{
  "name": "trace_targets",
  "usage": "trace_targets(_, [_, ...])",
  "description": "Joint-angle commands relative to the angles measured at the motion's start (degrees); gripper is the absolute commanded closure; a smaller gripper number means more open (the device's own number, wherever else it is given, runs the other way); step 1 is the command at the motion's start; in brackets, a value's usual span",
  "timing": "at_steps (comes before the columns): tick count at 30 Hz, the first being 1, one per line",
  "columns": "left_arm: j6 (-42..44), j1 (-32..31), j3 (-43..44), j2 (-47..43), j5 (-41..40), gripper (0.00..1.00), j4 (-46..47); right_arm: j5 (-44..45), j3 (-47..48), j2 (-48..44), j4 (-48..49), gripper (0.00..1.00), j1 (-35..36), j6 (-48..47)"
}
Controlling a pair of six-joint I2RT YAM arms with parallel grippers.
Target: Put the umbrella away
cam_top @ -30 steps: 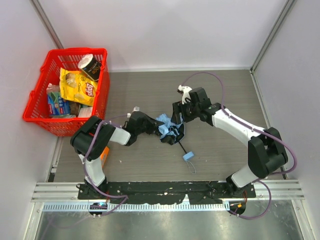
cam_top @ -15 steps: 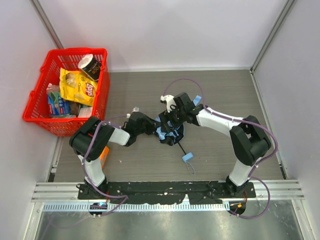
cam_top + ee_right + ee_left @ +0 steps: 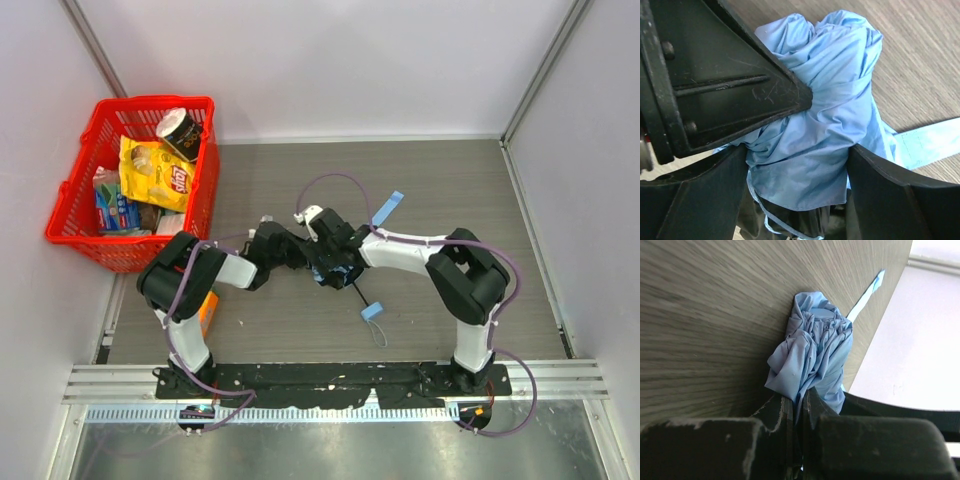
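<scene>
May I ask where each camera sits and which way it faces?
Top external: above, behind the bases, facing down at the table; left arm and right arm show.
Left wrist: looks along the left end effector, shut on the umbrella.
Right wrist: faces the umbrella between the fingers of the right end effector.
Wrist views share the umbrella.

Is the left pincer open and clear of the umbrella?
No, the left pincer is shut on a blue cloth fold of the umbrella.
</scene>
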Motion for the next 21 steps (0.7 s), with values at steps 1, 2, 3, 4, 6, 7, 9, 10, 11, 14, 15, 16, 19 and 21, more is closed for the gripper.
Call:
trace_targets(1, [2.65, -1.06, -1.9, 1.45, -0.14, 1.0, -15.79, 16.32, 3.0, 9.01, -3.63, 0.23, 1.75, 4.22])
trace_targets(2, [2.47, -1.14, -1.99, 1.36, -0.14, 1.0, -15.71, 16.51, 3.0, 10.23, -4.42, 0.27, 1.84, 4.76])
trace_targets(3, [2.47, -1.06, -2.16, 1.1, -0.31, 1.0, -15.88, 16.77, 2.57, 10.68, -4.69, 0.31, 1.84, 5.64])
trace_targets(4, [2.21, -1.14, -2.42, 0.83, -0.58, 1.0, -15.88, 16.42, 2.21, 11.47, -4.78, 0.42, 1.93, 5.99])
trace_targets(6, [2.12, -0.88, -2.95, 0.31, -0.93, 1.0, -15.27, 15.37, 0.2, 11.91, -3.82, 0.59, 1.93, 7.14])
trace_targets(7, [2.2, -0.97, -3.04, 0.13, -1.1, 1.0, -15.1, 13.97, -1.12, 12.09, -3.03, 0.67, 1.84, 7.66])
trace_targets(9, [2.38, -0.7, -3.39, -0.05, -1.28, 1.0, -14.48, 11.25, -3.14, 12.0, -1.8, 0.78, 1.58, 8.45])
trace_targets(10, [2.38, -0.53, -3.74, 0.04, -1.37, 1.0, -13.43, 9.06, -4.11, 11.92, -1.36, 0.81, 1.49, 8.46])
trace_targets(11, [2.47, -0.35, -4.09, -0.05, -1.11, 1.0, -12.03, 8.08, -4.64, 11.74, -0.4, 0.87, 1.4, 8.54])
trace_targets(14, [3.87, 1.14, -5.15, -0.22, 0.12, 1.0, -7.11, 2.91, -7.53, 11.21, 2.15, 0.99, 0.35, 8.81])
trace_targets(15, [4.66, 1.75, -5.5, -0.4, 0.3, 1.0, -5.27, 1.67, -7.98, 10.86, 3.38, 0.99, 0.0, 8.81])
trace_targets(16, [5.27, 2.72, -6.29, -0.92, 0.82, 1.0, -3.68, -1.65, -9.2, 10.6, 5.04, 0.99, -0.88, 8.72])
trace_targets(19, [8.35, 5.97, -7.43, -2.68, 3.63, 0.82, 2.12, -9.74, -12.37, 8.49, 9.01, 0.99, -3.17, 9.16])
trace_targets(21, [10.37, 7.81, -6.82, -4.26, 5.56, 0.59, 2.05, -16.33, -14.57, 7.0, 12.35, 0.99, -5.53, 9.69])
